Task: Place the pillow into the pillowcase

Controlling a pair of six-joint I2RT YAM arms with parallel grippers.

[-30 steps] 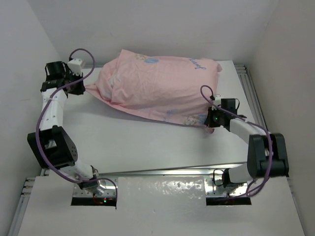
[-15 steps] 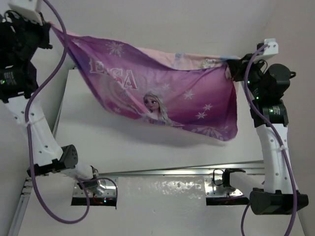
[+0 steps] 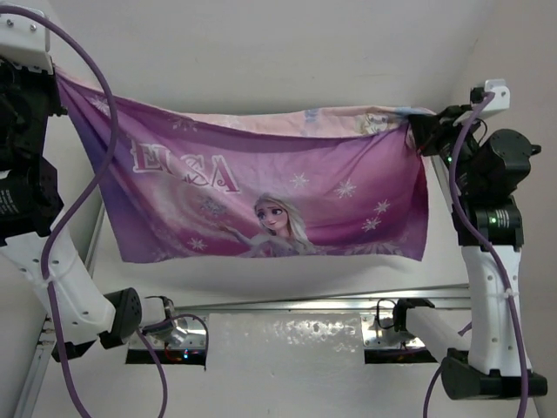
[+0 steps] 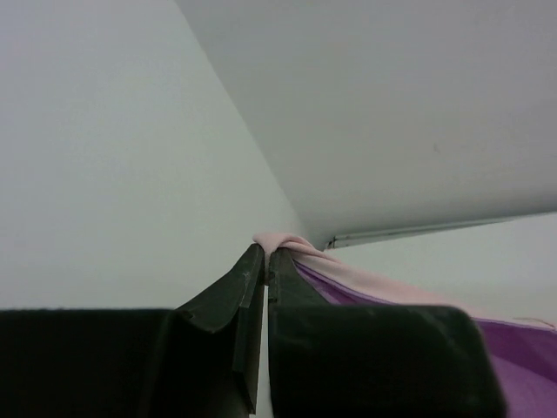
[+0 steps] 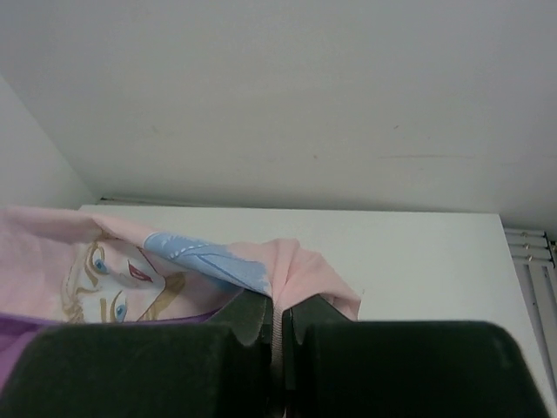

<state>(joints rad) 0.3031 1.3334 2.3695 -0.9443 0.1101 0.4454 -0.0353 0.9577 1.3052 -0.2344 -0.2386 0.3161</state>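
Thin purple fabric pillowcase (image 3: 261,209) with a blonde princess print hangs spread across the middle of the overhead frame, limp and light. The left gripper (image 4: 264,257) pinches its upper-left corner, the right gripper (image 5: 280,306) its upper-right; the hems seem the surest hold. The pillow is unseen.

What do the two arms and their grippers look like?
Both arms, the left arm and the right arm, have white links and black joint housings. A purple cable loops along each. The left gripper and right gripper have dark tapered fingers.
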